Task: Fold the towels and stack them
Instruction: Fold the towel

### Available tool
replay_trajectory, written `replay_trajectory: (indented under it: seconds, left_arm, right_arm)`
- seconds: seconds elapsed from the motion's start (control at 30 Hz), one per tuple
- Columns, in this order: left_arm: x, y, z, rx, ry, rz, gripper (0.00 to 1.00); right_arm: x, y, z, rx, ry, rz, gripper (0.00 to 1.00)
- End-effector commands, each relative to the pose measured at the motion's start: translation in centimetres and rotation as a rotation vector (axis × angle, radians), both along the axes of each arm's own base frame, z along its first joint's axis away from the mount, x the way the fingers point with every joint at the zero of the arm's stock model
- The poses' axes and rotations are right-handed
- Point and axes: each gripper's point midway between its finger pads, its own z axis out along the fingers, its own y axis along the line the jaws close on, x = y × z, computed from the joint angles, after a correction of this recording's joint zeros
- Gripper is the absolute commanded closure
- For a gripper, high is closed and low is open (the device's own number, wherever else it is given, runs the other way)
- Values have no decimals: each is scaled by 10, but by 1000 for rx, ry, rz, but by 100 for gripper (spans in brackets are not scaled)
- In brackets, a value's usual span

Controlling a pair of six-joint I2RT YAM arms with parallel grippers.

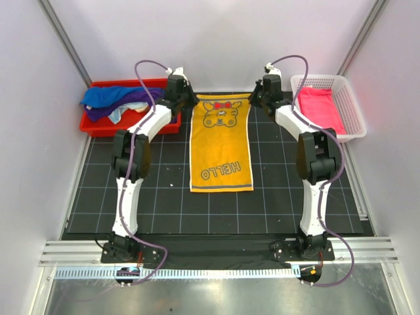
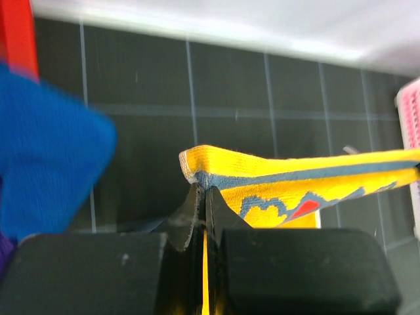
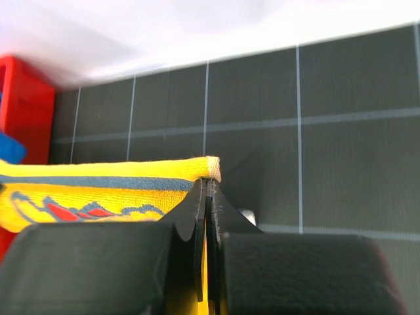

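One yellow-orange cloth towel (image 1: 222, 141), printed with a cartoon bear and the word HELLO, lies lengthwise with its near part on the black gridded bench (image 1: 157, 197) and its far end held up off it, between two arms. The left end effector (image 2: 202, 194) is pressed together on its far left corner, and the right end effector (image 3: 209, 186) pinches its far right corner. At far left, one red plastic bin (image 1: 92, 126) holds three heaped cloths: a bright blue towel (image 1: 105, 95), a purple towel (image 1: 134, 105) and a pale towel (image 1: 116, 117). At far right, one white mesh basket (image 1: 355, 111) holds one hot pink towel (image 1: 318, 106). Five towels show in all.
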Motion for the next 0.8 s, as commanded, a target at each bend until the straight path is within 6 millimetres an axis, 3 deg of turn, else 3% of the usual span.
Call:
replay_trajectory:
  seconds: [0.0,0.07,0.1,0.13,0.17,0.27,0.4,0.43,0.5,0.53,0.63,0.77]
  left_arm:
    - [-9,13,55,-65,-99,11,100]
    - [-17,14,54,-76,-99,8,100]
    - [-25,15,44,-72,-73,8,100]
    - [-30,16,54,-77,-87,8,100]
    - [-37,17,44,-72,-63,6,100]
    - [-50,19,52,-74,-65,4,100]
    - [-72,21,43,-77,-28,-1,100]
    - [-80,21,29,-72,7,-3,100]
    - [-92,21,30,-74,14,-7,100]
    - [-102,19,18,-65,43,-13,100]
    - [-117,14,24,-71,28,-25,100]
    - [-143,8,9,-53,65,-37,100]
  right_arm:
    - [-11,-13,66,42,-132,-32,99]
    - [-20,-11,65,46,-120,-25,99]
    - [-28,-12,66,47,-117,-22,99]
    - [-34,-8,65,45,-111,-14,99]
    - [-42,-8,64,40,-99,-12,99]
    - [-56,-2,61,38,-81,3,99]
    - [-82,3,43,22,-33,9,99]
    - [-88,6,47,26,-38,12,99]
    - [-100,7,35,30,-7,18,99]
    - [-105,8,38,33,-11,22,99]
    - [-123,10,22,10,35,25,99]
    - [-145,11,17,-2,62,36,99]
